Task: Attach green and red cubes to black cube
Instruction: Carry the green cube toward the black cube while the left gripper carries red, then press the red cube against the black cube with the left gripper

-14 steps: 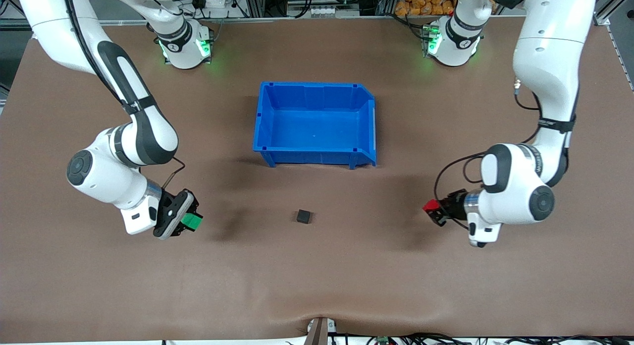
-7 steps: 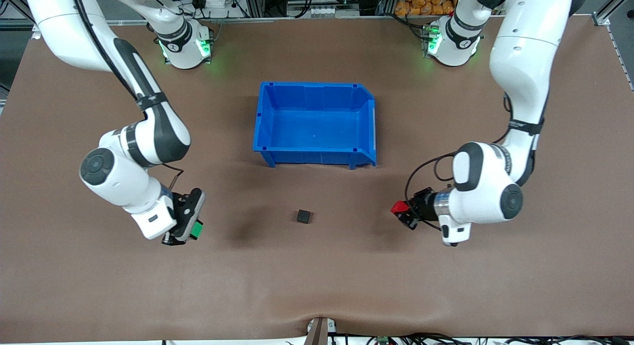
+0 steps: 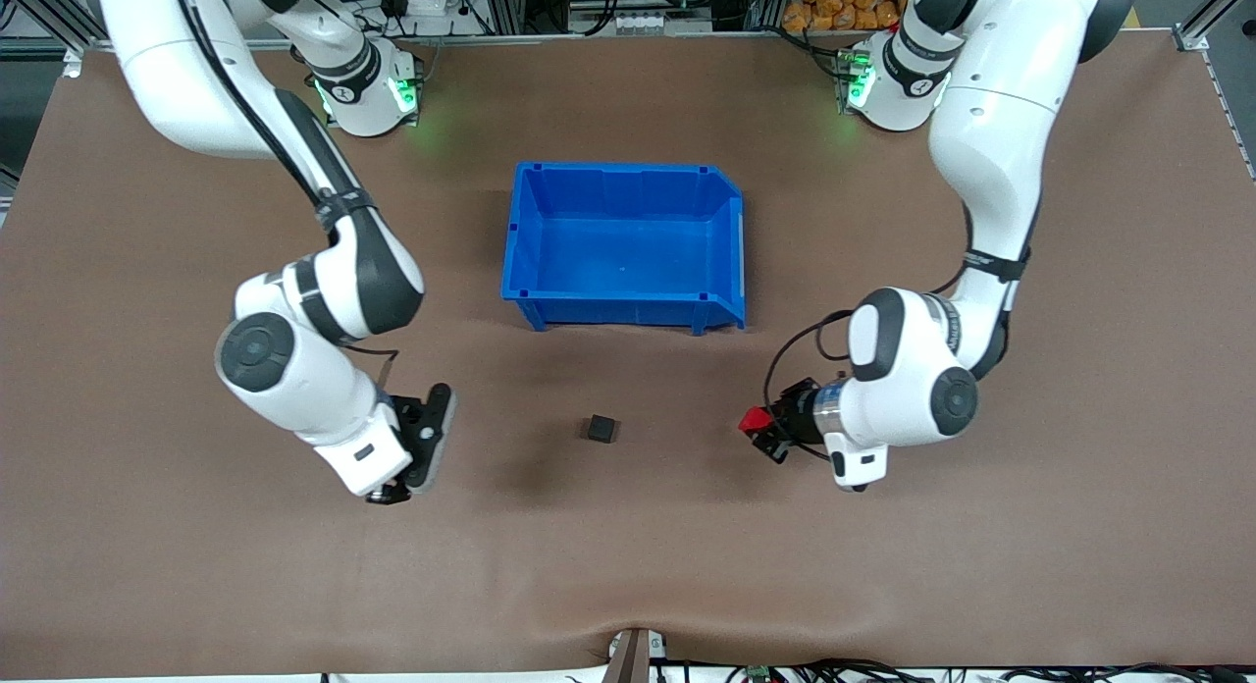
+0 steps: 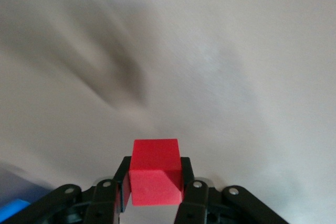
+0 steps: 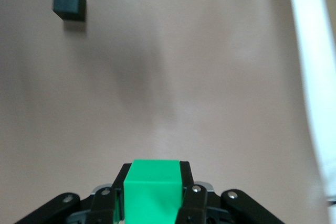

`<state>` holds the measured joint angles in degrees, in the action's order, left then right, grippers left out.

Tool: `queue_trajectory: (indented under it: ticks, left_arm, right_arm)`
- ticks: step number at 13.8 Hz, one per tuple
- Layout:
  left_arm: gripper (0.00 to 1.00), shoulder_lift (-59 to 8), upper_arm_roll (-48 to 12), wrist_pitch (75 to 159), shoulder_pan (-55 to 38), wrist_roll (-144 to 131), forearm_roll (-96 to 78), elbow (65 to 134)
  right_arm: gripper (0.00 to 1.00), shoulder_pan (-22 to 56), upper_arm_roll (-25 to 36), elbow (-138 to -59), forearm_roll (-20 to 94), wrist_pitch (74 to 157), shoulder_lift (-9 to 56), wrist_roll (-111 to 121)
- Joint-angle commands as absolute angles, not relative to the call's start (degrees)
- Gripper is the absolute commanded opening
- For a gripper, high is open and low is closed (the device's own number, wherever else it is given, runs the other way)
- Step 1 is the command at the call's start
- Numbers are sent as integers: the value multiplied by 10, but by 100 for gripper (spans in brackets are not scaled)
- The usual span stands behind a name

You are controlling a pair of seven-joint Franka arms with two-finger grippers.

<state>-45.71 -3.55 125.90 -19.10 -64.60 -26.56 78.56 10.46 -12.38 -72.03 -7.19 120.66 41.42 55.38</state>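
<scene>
Both arms are closing in on the black cube (image 3: 601, 429): the left gripper (image 3: 758, 431) is clamping the red cube (image 3: 753, 420), the right gripper (image 5: 153, 195) the green cube (image 5: 152, 189), readying attachment.

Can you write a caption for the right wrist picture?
Right gripper holding a small matte green cube above the brown table, small matte black cube ahead.

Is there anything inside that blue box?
Nothing shows inside the blue box: its floor looks bare. The black cube sits on the table nearer the front camera. The strip of floor just inside its nearest wall is hidden.
</scene>
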Motion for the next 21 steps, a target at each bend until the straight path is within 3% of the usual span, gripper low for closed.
queue_trajectory:
  ticks: [1,6,15,21]
  left_arm:
    - [0,-477,-29,1301,-219,-711,-275,763]
    - [0,-523,-32,1339,-225,-779,-295,725]
    - [0,-549,-22,1412,-288,-838,-294,719]
    - [0,-571,-24,1431,-311,-883,-295,697]
  right_arm:
    - [7,151,-104,-688,-91,1167,428,462]
    - [7,157,-105,-709,-96,1172,431,469]
    - [8,149,-105,-756,-88,1219,439,519]
    - [14,150,-105,-801,-89,1274,436,520]
